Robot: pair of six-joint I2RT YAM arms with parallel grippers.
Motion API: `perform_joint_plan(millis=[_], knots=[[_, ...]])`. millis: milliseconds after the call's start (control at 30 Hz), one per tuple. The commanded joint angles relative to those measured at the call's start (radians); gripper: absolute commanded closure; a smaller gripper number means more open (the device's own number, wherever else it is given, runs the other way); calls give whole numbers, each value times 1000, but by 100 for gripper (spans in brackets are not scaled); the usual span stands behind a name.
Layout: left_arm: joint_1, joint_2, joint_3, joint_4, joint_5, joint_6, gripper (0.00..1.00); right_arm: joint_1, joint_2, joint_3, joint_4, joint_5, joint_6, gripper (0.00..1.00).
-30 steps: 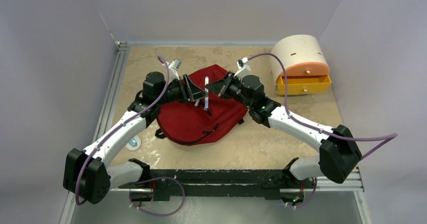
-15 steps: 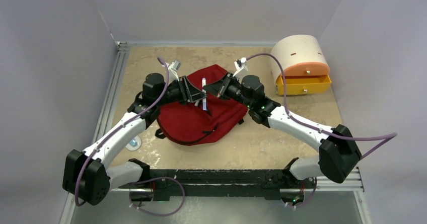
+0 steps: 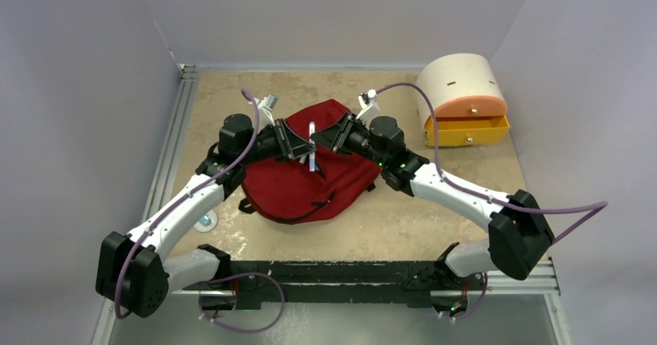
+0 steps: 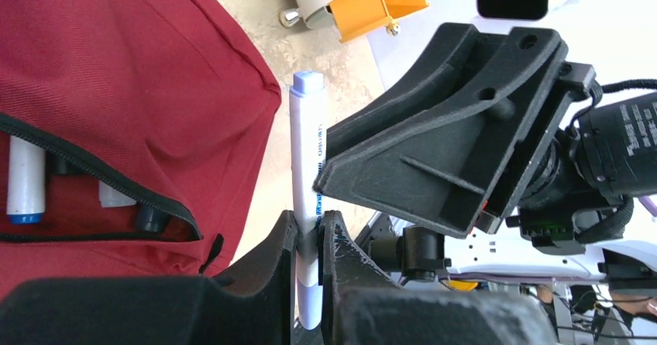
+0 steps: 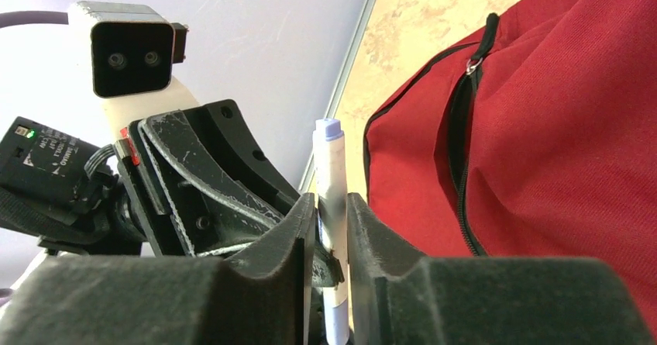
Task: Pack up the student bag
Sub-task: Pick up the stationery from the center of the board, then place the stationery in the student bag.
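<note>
A beige, stone-patterned bench (image 3: pixel 391 232) is enclosed by three pale lilac walls (image 3: pixel 333 12). One student bag (image 3: pixel 302 190), dark red with black zippers, is laid flat at the centre of the bench. One cream-and-orange drawer box (image 3: pixel 461 81) is set at about 2 o'clock from the bag, well apart from it, and one yellow drawer (image 3: pixel 482 130) of it is pulled out. One small pale round thing (image 3: pixel 205 221) is seen on the bench at 8 o'clock from the bag, just beside the left arm (image 3: pixel 186 201).

That arm and the right arm (image 3: pixel 457 194), two in all, are reached in from 7 and 5 o'clock and are met above the far half of the bag. One white pen (image 4: pixel 307 139) with a pale blue cap is held between them, laid along the 12-to-6 line in the top view. The left pincer (image 4: pixel 310 236) is clenched on the pen: both of its fingers are pressed against the barrel. The right pincer (image 5: pixel 331 225) is placed around the same pen, one finger at each side; whether it is squeezed or let go cannot be told.

In the left wrist view one pocket (image 4: pixel 77 201) of the bag is shown unzipped, and inside it two white markers (image 4: pixel 23 178) are counted, one with a blue end, together with two dark rounded ends (image 4: pixel 151 219). One black zipper (image 5: pixel 457 151) with a metal pull is seen in the right wrist view
</note>
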Motion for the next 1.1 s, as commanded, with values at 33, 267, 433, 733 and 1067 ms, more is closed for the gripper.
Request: perform_joint_plan(millis=[33, 267, 433, 733, 1067], knots=[[5, -37, -11, -33, -101, -9, 100, 5, -36, 37, -6, 59, -73, 72], [6, -75, 30, -368, -406, -18, 100, 12, -35, 58, -85, 128, -210, 68], [5, -132, 30, -448, -502, -11, 100, 55, 38, 156, -224, 200, -394, 61], [5, -181, 19, -475, -546, -13, 100, 146, 211, 357, -453, 358, -672, 48], [5, -179, 23, -479, -542, -13, 100, 238, 281, 407, -539, 548, -719, 45]])
